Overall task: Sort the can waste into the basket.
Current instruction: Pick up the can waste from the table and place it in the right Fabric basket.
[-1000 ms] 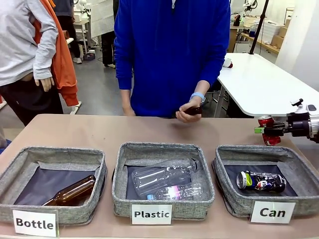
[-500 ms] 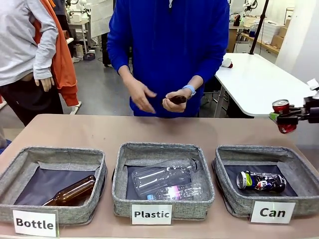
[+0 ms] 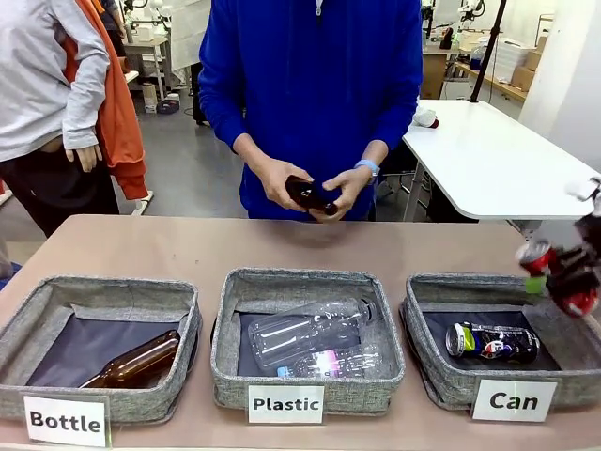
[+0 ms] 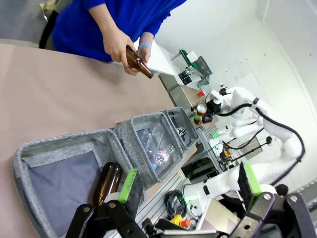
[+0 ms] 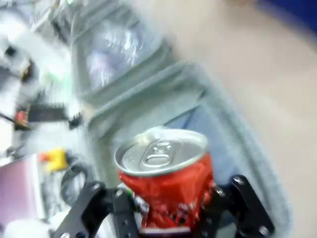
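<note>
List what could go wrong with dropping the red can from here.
1. The right gripper holds the red can tilted over the far right rim of the Can basket; released here, it might clip the rim and roll off the table.
2. The dark blue can already lies inside, so the red one could bounce off it.

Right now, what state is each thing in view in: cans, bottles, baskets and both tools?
Creased red metal can: gripped, tilted above the Can basket.
Dark blue and silver can: lying in the grey woven Can basket.
Brown glass bottle: lying in the Bottle basket.
Clear plastic bottles: lying in the Plastic basket.
Second brown bottle: in the person's hands.
Right tool: shut on the can.
Left tool: open, empty.
</note>
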